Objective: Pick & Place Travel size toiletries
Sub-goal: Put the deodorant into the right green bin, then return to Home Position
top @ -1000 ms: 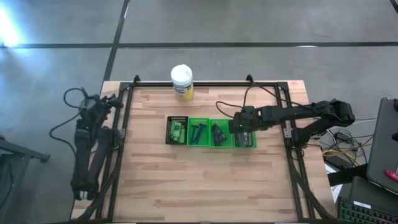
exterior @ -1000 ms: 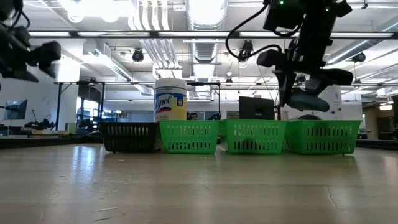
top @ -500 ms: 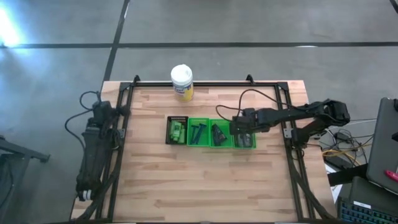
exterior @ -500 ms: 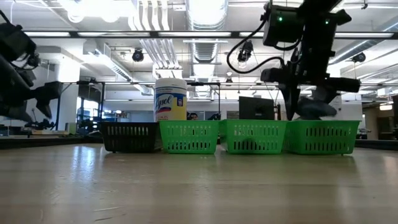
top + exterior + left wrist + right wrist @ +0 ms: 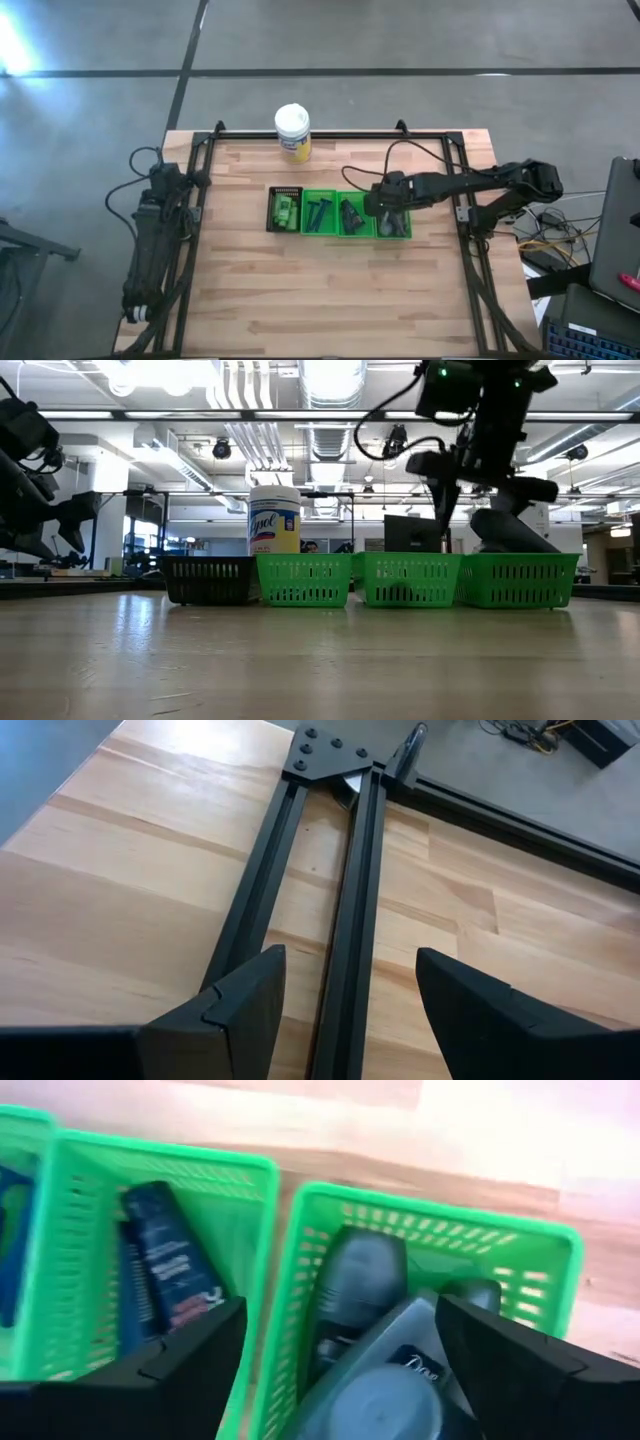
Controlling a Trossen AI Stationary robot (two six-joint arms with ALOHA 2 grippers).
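Four bins stand in a row at mid-table. The black bin [image 5: 285,210] holds green bottles, and a green bin [image 5: 320,213] holds blue razors. Another green bin [image 5: 60,1280] holds dark packets [image 5: 165,1260], and the rightmost green bin [image 5: 540,1250] holds grey tubes [image 5: 360,1285]. One tube [image 5: 510,532] leans up over that bin's rim. My right gripper [image 5: 340,1380] hangs open and empty just above the rightmost bin [image 5: 385,205], its fingers on either side of the tubes without touching them. My left gripper [image 5: 350,990] is open and empty at the table's left edge [image 5: 165,190].
A yellow jar with a white lid [image 5: 293,132] stands at the table's far edge, behind the bins. A black frame rail [image 5: 350,870] runs along the left side under my left gripper. Bare wood [image 5: 330,290] lies between the bins and the near edge.
My right gripper went down to the rightmost bin with a grey tube, then opened to let it go. The tube stays in the bin, leaning over its rim. My left arm dropped down to rest at the table's left edge.
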